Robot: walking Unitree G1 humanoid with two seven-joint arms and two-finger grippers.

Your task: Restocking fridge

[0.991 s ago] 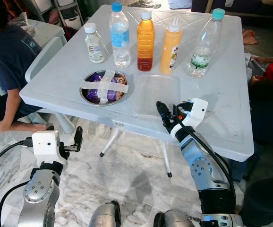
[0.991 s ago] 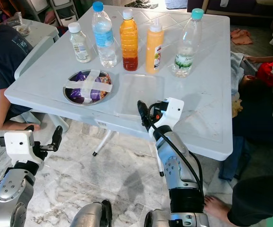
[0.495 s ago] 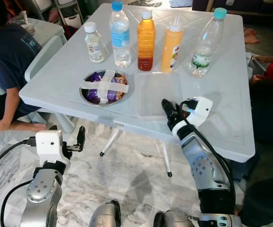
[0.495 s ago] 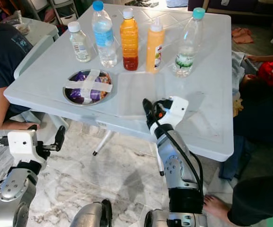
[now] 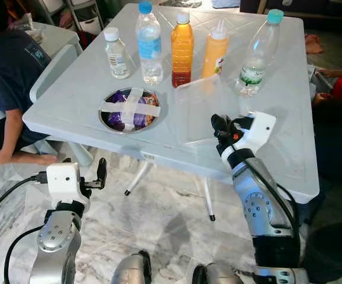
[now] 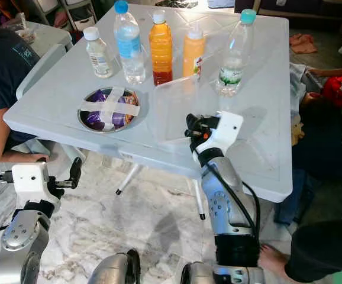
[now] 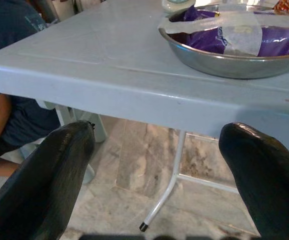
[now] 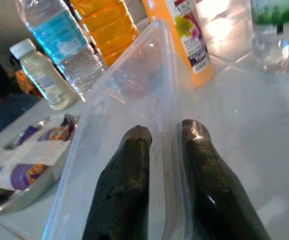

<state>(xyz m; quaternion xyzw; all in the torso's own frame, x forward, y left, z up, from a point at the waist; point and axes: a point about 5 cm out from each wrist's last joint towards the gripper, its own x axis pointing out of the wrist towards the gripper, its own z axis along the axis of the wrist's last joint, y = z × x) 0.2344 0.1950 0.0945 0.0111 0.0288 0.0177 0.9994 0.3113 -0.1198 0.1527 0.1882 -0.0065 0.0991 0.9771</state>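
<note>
At the far left of the head view a person [image 5: 8,71] in a dark shirt sits beside the white table [image 5: 88,100]. My left gripper [image 5: 100,173] hangs in the lower left, below the table edge and over the marble floor [image 5: 159,225], its two black fingers [image 7: 59,170] spread wide apart and holding nothing.

On the table, left of centre, sits a metal bowl [image 5: 129,110] with purple packets inside and strips of tape crossed over its top. Behind it, along the upper part of the frame, stands a row of bottles: a small clear bottle [image 5: 118,53] with a white cap, a water bottle [image 5: 149,44] with a blue label, an amber juice bottle [image 5: 182,43], an orange squeeze bottle [image 5: 215,53], and a clear bottle [image 5: 256,53] with a teal cap.

Right of centre, my right gripper [image 5: 221,125] reaches over the table's near edge and pinches the rim of a clear plastic container [image 5: 200,109], one finger either side of its wall. The container is tilted, its far side raised toward the orange squeeze bottle.
</note>
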